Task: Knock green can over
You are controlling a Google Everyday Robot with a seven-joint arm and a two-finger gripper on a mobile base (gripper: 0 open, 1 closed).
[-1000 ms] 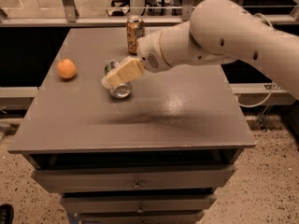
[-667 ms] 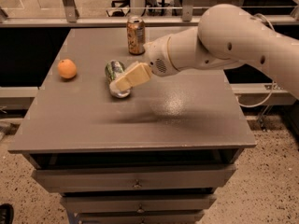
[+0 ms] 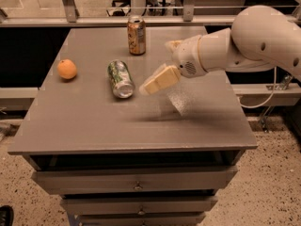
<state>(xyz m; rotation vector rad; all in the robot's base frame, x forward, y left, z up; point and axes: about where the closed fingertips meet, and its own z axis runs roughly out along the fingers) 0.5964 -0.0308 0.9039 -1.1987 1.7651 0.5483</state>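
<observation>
- Retreat: the gripper (image 3: 160, 69) has drawn back to the right, off the green can (image 3: 120, 79), with jaws spread and holding nothing.
- The green can lies on its side on the worktop (image 3: 94, 126), near the fingertip but clear of it.
- The orange-brown can (image 3: 136, 35) stands untouched, so the task looks done.

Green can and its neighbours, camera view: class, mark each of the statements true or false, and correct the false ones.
1. The green can lies on its side. True.
2. The orange-brown can lies on its side too. False: it stands upright behind the green can.
3. The hand is just right of the green can in the camera view. True.
4. The orange sits between the two cans. False: it rests apart, near the left edge of the table.
</observation>
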